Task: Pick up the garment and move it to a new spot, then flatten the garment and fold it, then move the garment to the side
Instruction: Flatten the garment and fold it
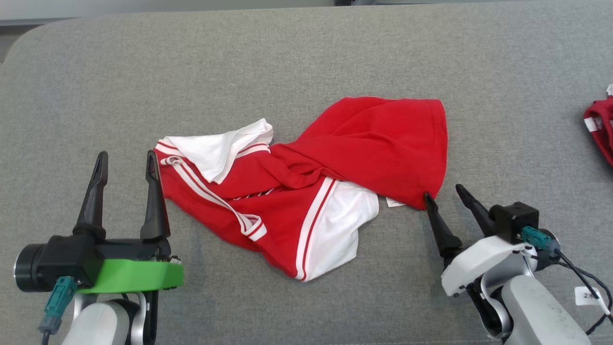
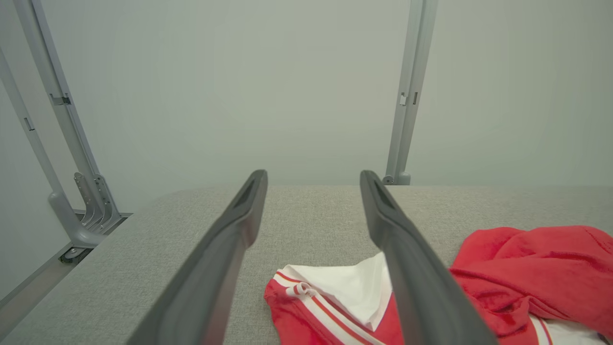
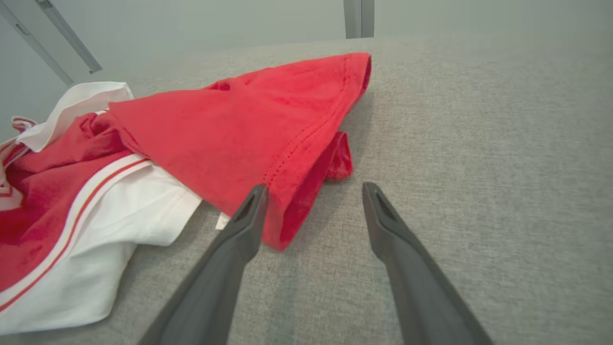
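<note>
jaws on both arms stand released, gripping nothing. left jaws sit at the left edge of the crumpled red-and-white garment (image 1: 373, 143), one finger (image 1: 154, 196) just beside its striped trim. it lies central on the surface (image 1: 306, 52). right jaws meet its lower right corner, one finger (image 1: 438, 225) against the red hem. another red cloth (image 1: 601, 127) lies far right.

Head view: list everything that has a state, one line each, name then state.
garment, crumpled, unfolded, lying loose.
left gripper, open, empty, beside the garment's left edge.
right gripper, open, empty, one fingertip at the garment's red hem.
red cloth, bunched, cut off by the picture's right edge.
</note>
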Tool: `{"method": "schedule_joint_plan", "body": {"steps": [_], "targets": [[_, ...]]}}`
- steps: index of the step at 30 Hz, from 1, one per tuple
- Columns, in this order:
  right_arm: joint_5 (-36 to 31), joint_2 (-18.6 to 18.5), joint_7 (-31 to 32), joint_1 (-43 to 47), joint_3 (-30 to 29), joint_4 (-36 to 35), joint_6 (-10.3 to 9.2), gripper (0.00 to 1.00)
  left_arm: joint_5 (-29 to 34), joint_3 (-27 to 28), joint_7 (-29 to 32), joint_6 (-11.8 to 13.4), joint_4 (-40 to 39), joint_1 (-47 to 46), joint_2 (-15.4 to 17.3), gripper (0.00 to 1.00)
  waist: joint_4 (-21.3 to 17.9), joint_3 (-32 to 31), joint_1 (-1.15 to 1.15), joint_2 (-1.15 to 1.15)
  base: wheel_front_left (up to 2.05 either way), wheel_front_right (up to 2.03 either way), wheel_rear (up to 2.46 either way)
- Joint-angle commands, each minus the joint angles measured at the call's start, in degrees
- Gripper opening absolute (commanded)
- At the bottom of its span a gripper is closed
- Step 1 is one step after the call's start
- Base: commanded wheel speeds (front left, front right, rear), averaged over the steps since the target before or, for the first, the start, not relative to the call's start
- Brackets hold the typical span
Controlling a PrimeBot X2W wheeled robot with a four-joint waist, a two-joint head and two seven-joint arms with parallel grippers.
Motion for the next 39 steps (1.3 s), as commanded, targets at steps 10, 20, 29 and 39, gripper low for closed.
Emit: {"method": "schedule_joint_plan", "body": {"steps": [10, 20, 29, 39], "targets": [[4.7, -2.7, -2.8, -6.5, 6.1, 4.9, -0.02, 0.0, 0.9, -0.8, -0.3, -1.7, 1.8, -2.5, 0.7, 1.0, 1.5, 1.5, 0.0, 0.0, 0.0, 0.0, 0.0], [5.5, -6.5, 0.8, -4.2, 2.0, -10.5, -0.02, 0.0, 1.1, 0.4, -0.4, -0.8, 0.4, -1.7, 1.8, 1.0, -1.0, 1.1, 0.0, 0.0, 0.0, 0.0, 0.0], [12.4, -5.2, 10.9, -0.4, -8.3, -26.9, -0.02, 0.0, 1.4, 0.7, -0.3, -0.4, -1.0, -2.8, 2.5, 1.0, -2.5, 2.5, 0.0, 0.0, 0.0, 0.0, 0.0], [14.6, -6.4, 14.1, -6.3, -13.2, -17.4, -0.01, 0.0, 1.5, -0.5, -0.3, -1.2, -1.0, -5.4, 1.5, 1.0, -1.1, 5.8, 0.0, 0.0, 0.0, 0.0, 0.0]]}}
